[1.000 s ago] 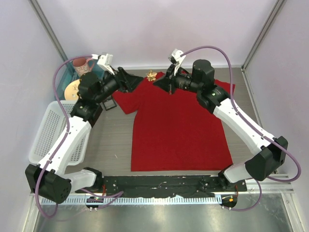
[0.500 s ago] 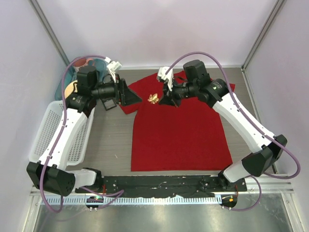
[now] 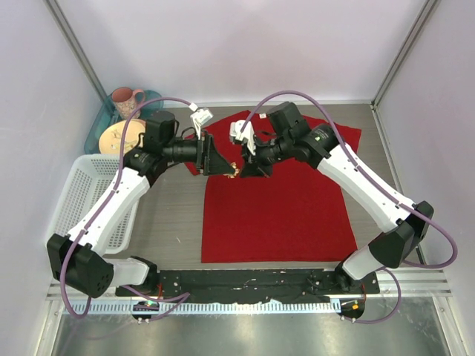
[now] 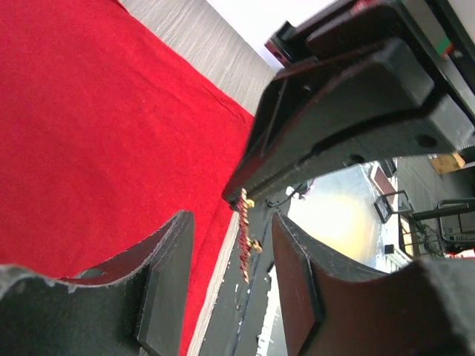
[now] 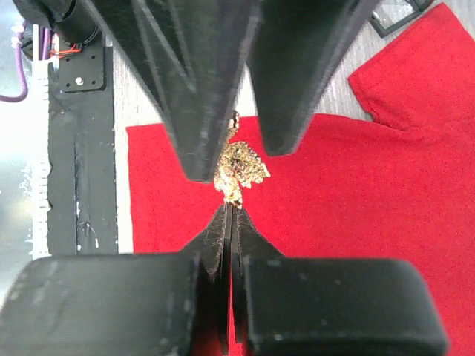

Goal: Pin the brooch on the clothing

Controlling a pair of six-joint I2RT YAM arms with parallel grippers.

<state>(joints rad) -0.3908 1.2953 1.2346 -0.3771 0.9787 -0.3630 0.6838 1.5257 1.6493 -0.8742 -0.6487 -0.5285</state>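
- Right claw point(image 5: 229, 213) was pinched shut on the brooch point(image 5: 239, 169), holding it in the air above the shirt point(image 3: 282, 215), toward the tabletop's far edge.
- Left claw point(image 4: 230, 221) stood partly open, with one jaw on each side of the brooch; I could not tell whether either jaw touched it.
- By my judgement, the brooch had been picked up and was being passed or steadied between the claws. Nothing was fastened to the cloth yet, so the pinning itself was left to do.
- The shirt lay flat around the middle of the grey tabletop point(image 3: 174, 215).
- A white basket point(image 3: 70, 200) sat at the left edge and a pink mug point(image 3: 126, 97) in the far left corner; pale walls closed in the space.
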